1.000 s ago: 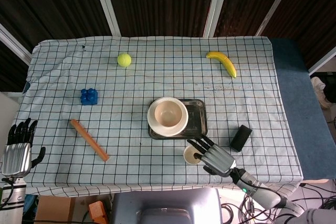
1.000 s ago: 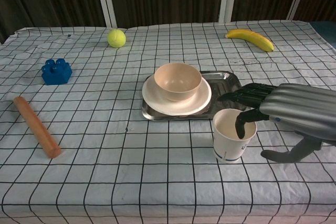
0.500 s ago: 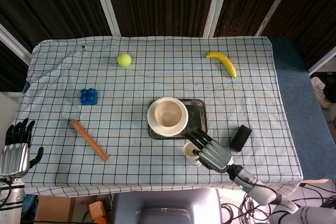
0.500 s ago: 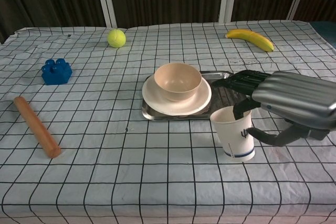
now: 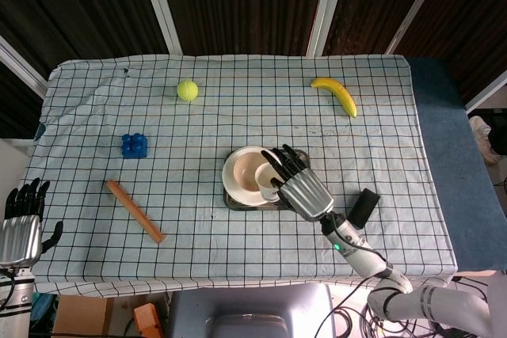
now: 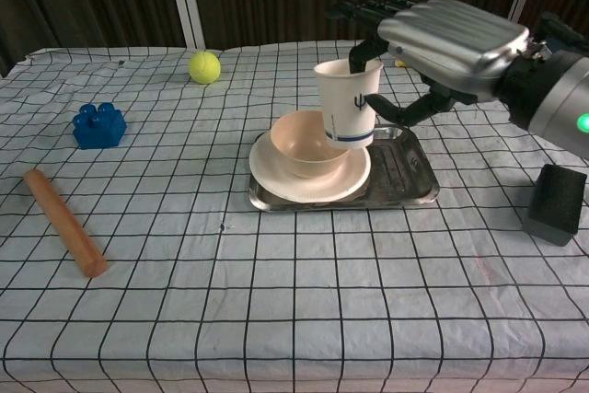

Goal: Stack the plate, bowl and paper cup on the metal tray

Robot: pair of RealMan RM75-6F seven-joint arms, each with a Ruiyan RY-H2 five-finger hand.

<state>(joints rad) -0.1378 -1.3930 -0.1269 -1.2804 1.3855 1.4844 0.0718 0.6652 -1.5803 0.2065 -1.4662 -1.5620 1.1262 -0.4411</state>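
My right hand (image 6: 442,39) (image 5: 295,184) holds the white paper cup (image 6: 347,103) (image 5: 268,182) in the air, fingers inside its rim and thumb on the outside. The cup hangs upright just above the right edge of the beige bowl (image 6: 308,143) (image 5: 247,173). That bowl sits on the white plate (image 6: 276,172) (image 5: 231,187), which lies on the left part of the metal tray (image 6: 400,177). My left hand (image 5: 22,223) stays open off the table's left front corner, holding nothing.
A black box (image 6: 555,204) (image 5: 363,207) lies right of the tray. Further off lie a banana (image 5: 336,94), a tennis ball (image 6: 204,67), a blue block (image 6: 98,125) and a wooden stick (image 6: 63,220).
My right hand has lifted the cup off the cloth in front of the tray and carried it up and back, over the bowl's right edge. The left hand barely moved.
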